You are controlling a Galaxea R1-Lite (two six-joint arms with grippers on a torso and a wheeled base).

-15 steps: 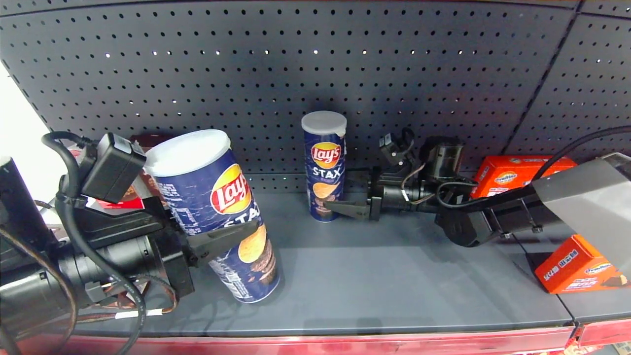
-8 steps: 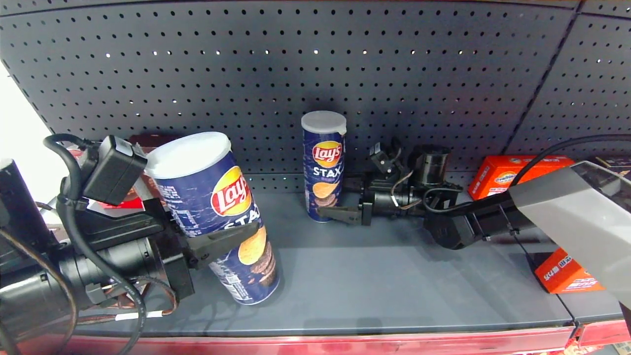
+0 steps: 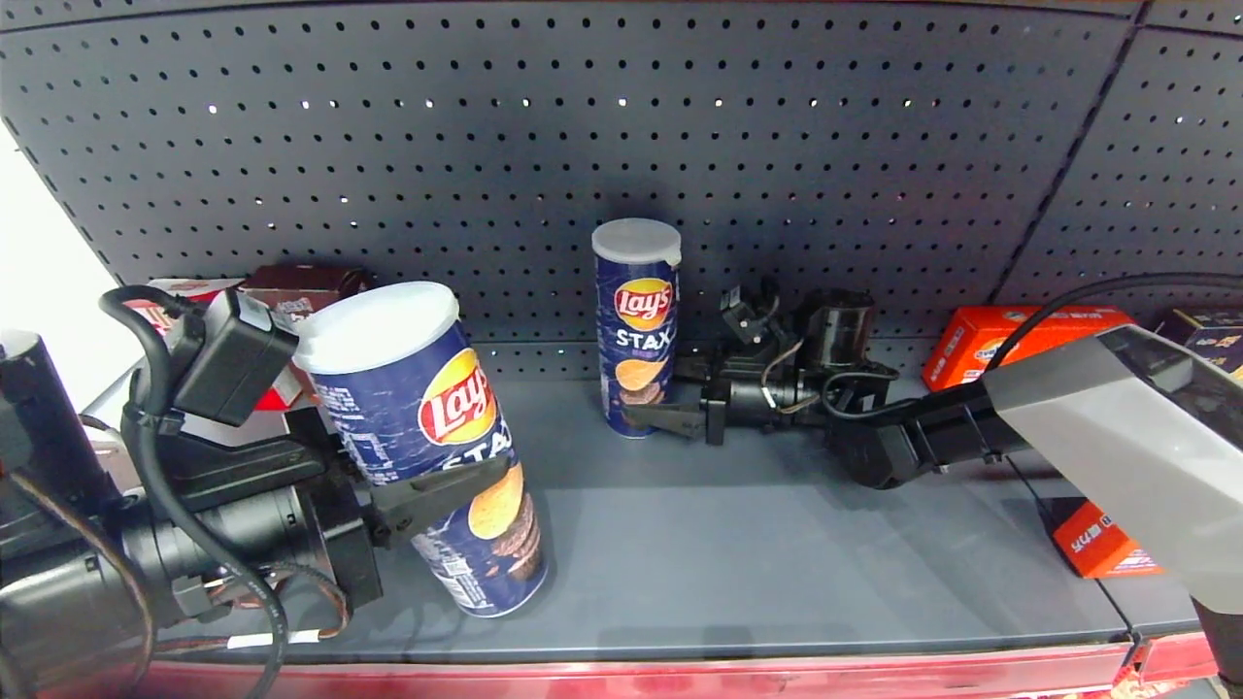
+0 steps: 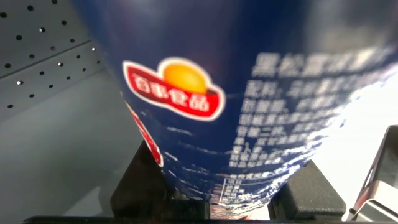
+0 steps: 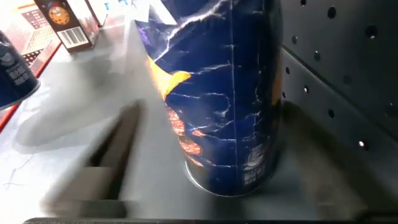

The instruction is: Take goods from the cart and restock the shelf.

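Chip can [image 3: 427,427] low at the left of the head view, nearest the camera. Leans over, bottom down by the front of the gray shelf [image 3: 777,544]. Squeezed tight in the left gripper [image 3: 447,476], fingers closed on its sides. Farther back, mid-frame: second chip can [image 3: 636,330], standing straight up. Right gripper [image 3: 646,413] around its bottom, fingers spread apart, small gap to the can. Behind all, wall with holes [image 3: 583,126].

Orange boxes [image 3: 1020,340] at right, brown box [image 3: 301,282] at left, pegboard panel [image 3: 621,116] behind
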